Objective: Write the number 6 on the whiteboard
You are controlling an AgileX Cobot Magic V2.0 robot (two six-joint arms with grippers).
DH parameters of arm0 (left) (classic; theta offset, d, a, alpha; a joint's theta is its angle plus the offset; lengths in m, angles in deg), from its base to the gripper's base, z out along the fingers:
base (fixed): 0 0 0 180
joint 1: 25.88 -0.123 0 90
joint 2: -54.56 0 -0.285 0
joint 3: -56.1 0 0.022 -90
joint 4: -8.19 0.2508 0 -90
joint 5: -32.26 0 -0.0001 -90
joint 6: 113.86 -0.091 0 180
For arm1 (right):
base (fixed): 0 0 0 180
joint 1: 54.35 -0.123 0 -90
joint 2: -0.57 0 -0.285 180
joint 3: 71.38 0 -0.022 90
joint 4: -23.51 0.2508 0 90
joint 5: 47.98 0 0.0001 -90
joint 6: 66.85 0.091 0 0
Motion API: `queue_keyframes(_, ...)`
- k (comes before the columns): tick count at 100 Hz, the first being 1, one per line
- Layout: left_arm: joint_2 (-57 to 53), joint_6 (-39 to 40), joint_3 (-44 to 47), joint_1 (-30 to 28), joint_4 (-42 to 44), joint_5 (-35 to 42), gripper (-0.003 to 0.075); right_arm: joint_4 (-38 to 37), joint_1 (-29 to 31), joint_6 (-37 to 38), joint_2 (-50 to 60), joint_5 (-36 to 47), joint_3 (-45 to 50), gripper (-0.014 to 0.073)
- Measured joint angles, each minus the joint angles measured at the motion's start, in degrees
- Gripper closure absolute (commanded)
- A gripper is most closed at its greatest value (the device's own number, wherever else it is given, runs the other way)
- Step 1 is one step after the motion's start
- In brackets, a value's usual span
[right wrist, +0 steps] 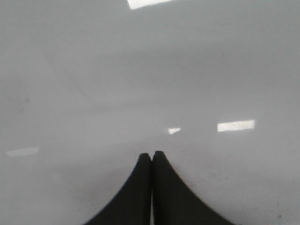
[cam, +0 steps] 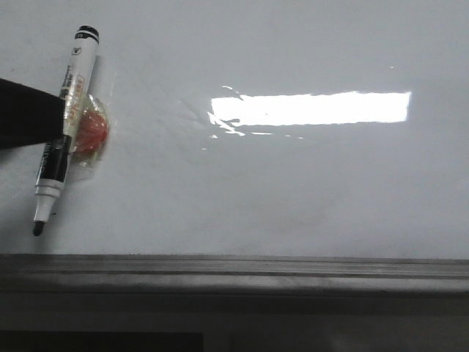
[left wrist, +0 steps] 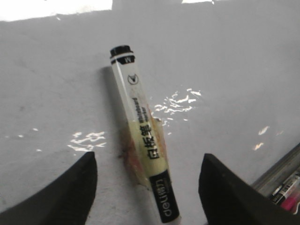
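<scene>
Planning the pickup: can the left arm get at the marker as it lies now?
Probably yes. The left gripper is open, its fingers either side of the marker, which lies uncapped on the whiteboard on a red taped patch. Nothing blocks it.

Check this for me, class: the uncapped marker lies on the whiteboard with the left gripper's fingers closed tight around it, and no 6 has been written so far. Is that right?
Not quite. The left wrist view shows the left gripper open, its fingers standing apart on either side of the marker. The rest holds: the marker is uncapped and the whiteboard bears no 6.
</scene>
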Motion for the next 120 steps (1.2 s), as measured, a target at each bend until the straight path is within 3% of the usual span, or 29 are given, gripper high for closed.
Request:
queue_keyframes(31,6.2,0.8,-1.1,1.3,-5.0,1.7,0.0312,0.0,0.0,0.1,0.0,0.0,0.0,0.0657)
queue_keyframes(43,7.0,0.8,-1.4,1.3,-5.7,2.4,0.0454,0.0,0.0,0.1,0.0,0.0,0.0,0.0658)
queue_keyframes(58,7.8,0.8,-1.4,1.3,-6.6,2.3,0.0742,0.0,0.0,0.1,0.0,0.0,0.0,0.0658)
queue_keyframes(85,8.2,0.8,-1.4,1.3,-6.5,2.3,0.0739,0.6,-1.9,0.1,0.0,-1.2,-0.9,0.0657)
queue_keyframes(120,7.1,0.8,-8.0,2.0,2.6,-11.3,0.0739,1.2,-17.8,-4.0,-2.6,-8.9,-7.7,0.0657)
